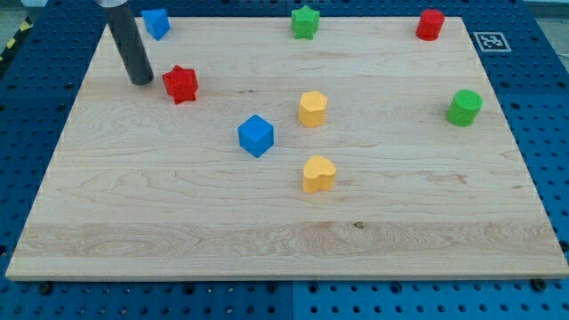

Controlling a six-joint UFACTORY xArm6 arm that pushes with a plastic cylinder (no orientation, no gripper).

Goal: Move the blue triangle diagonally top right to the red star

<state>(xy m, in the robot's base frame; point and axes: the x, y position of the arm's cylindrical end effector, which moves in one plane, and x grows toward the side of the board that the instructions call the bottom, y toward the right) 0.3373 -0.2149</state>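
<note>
1. Two blocks matter here: the blue triangle (156, 23), at the far left of the board (284, 240) close to its far edge, and the red star (180, 84), nearer the camera and slightly to the right of it; the two stand apart with bare wood between them.

2. My tip (141, 82) rests on the wood just left of the red star, not touching it as far as I can see; it is a bare rod with nothing to open or close, and it holds no block.

3. From my tip the blue triangle lies farther away and a little to the right; the rod's shaft rises just left of it, so how close they come at that height I cannot tell.

4. The target spot, as I judge it, is far and right of the star; the triangle sits far and slightly left of the star, so the push should run mostly rightward with a small pull toward the near side.

5. That means my tip ought to get to the triangle's far-left side first; from where it stands it is on the near side, the wrong one for the push.

6. Which way the triangle points is hard to read at this size; it looks compact, with no clear long axis.

7. Other blocks, the blue cube (256, 135) and two yellow ones, lie well to the right and nearer; they seem out of the way.
</note>
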